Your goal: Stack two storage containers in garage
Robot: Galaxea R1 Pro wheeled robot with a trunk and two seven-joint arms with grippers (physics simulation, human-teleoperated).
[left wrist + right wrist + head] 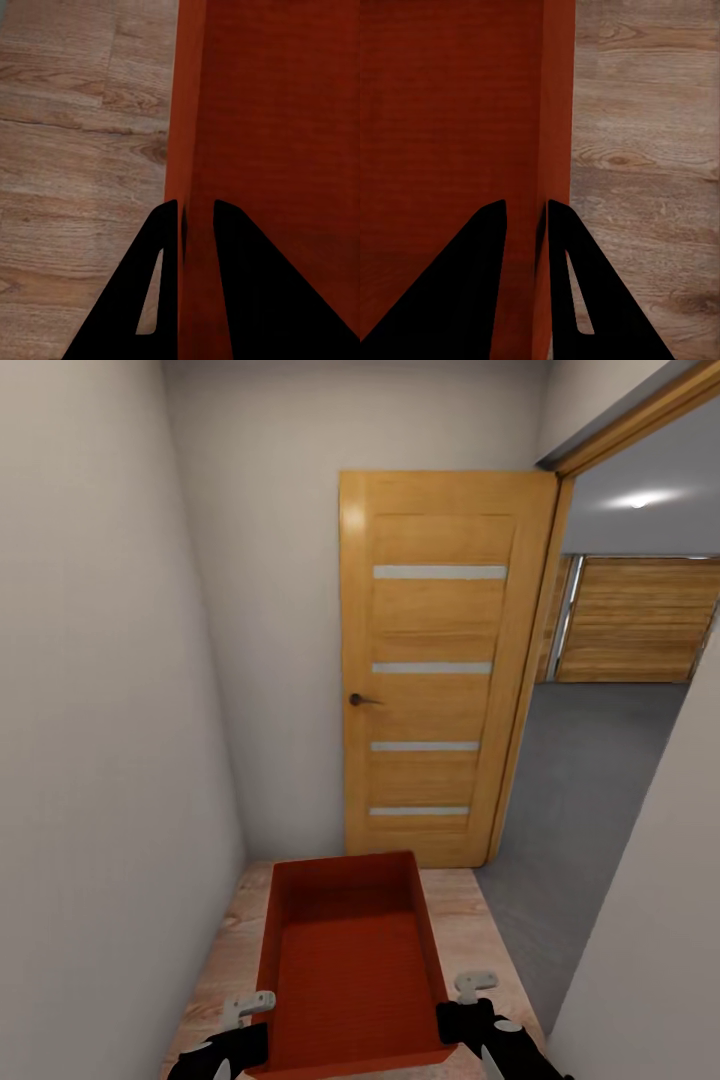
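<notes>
Left gripper (196, 225): we see it clamped on the container's (350, 970) side wall.
Right gripper (526, 225): pinching the opposite wall.
Container: carried between both grippers, short of the wooden door (435, 670).
Handling: we judge it light, stiff, thin-walled; grip the rims.
Garage floor (590, 780): beyond the door's right edge.

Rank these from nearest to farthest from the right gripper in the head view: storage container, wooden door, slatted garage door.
1. Storage container: its side wall is pinched by the right gripper.
2. Wooden door: ahead, standing open at the hallway's end.
3. Slatted garage door: farthest, through the doorway, ahead right.
</notes>
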